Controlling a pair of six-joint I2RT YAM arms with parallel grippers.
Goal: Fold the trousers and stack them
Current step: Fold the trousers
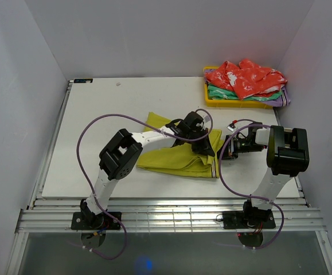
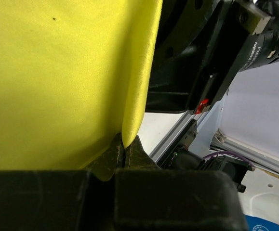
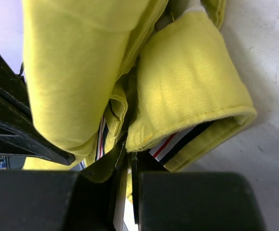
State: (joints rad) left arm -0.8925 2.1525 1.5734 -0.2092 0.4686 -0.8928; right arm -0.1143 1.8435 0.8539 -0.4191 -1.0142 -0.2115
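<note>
Both arms share one build: white shells along the links and bulky black housings at the joints. The left arm (image 1: 120, 160) and the right arm (image 1: 286, 152) each carry a thin purple cable (image 1: 78, 150) that runs from behind the gripper back to a black base plate (image 1: 96, 220). The left gripper (image 2: 125, 147) has dark, scuffed fingers (image 2: 111, 156) tapering from a matte black block; the right gripper (image 3: 128, 159) looks alike. Behind the right gripper's fingers sits a black body with a small red mark (image 2: 203, 103) and white lettering.
</note>
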